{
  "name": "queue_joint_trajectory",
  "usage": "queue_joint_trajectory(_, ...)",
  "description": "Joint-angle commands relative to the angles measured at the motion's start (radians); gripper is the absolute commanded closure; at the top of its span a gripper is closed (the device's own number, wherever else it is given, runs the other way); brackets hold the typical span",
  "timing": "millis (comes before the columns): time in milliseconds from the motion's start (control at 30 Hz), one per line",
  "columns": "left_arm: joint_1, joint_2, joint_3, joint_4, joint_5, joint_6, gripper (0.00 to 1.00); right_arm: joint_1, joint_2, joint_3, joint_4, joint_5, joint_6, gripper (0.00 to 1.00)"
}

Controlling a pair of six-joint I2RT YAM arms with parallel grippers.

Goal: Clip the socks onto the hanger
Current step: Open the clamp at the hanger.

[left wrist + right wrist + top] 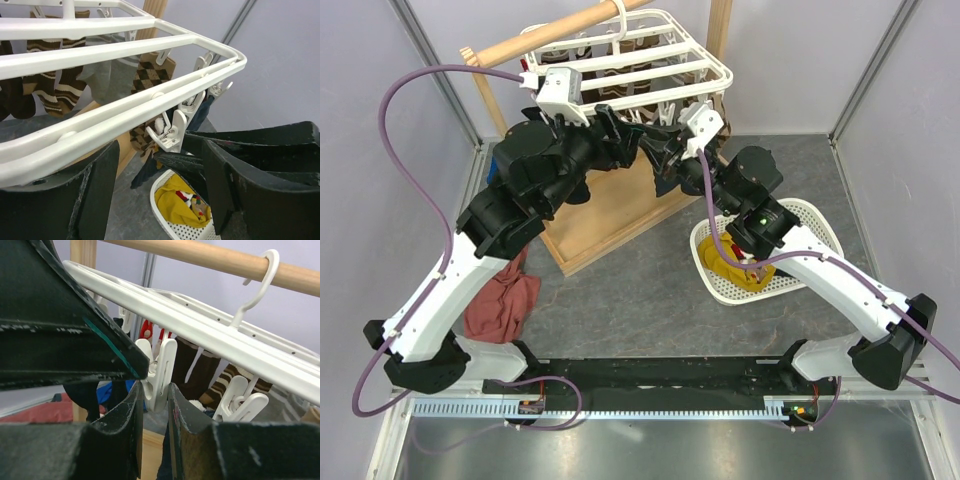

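Note:
The white hanger (650, 60) hangs by its hook from a wooden pole, with both grippers just under its near edge. My left gripper (157, 190) is open wide with nothing gripped between its fingers; a white clip peg (167, 132) sits just above the gap. A dark navy sock (142, 175) hangs below that peg. My right gripper (155, 405) is shut narrowly on the clip peg (160, 372), one finger pressing each side. A mustard-yellow sock (740, 272) with red-and-white figures lies bunched in the basket; it also shows below the left fingers as the yellow sock (177, 202).
A white mesh basket (820, 225) sits on the right of the table. The wooden pole (550, 35) stands on a wooden base (605, 225). A red cloth (505, 300) lies at left. Brown argyle (155, 75), striped and grey socks hang from the frame.

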Motion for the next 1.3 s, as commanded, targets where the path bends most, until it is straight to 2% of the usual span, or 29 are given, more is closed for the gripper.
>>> queue_joint_trajectory(0,-0.015,0.019,0.064,-0.054,-0.120,-0.039,0.27,0.025,-0.028,-0.003,0.009,0.066,-0.080,1.00)
queue_joint_trajectory(333,-0.017,0.068,0.124,-0.042,-0.139,-0.097,0.27,0.078,-0.019,-0.011,0.006,0.147,-0.166,1.00)
queue_joint_trajectory(633,-0.017,0.097,0.132,-0.022,-0.165,-0.116,0.33,0.126,-0.021,-0.022,0.002,0.212,-0.238,1.00)
queue_joint_trajectory(833,-0.017,0.096,0.130,0.004,-0.188,-0.119,0.41,0.141,-0.018,-0.028,0.002,0.233,-0.255,1.00)
queue_joint_trajectory(1267,-0.015,0.062,0.081,0.078,-0.211,-0.156,0.47,0.147,-0.015,-0.057,0.013,0.247,-0.250,1.00)
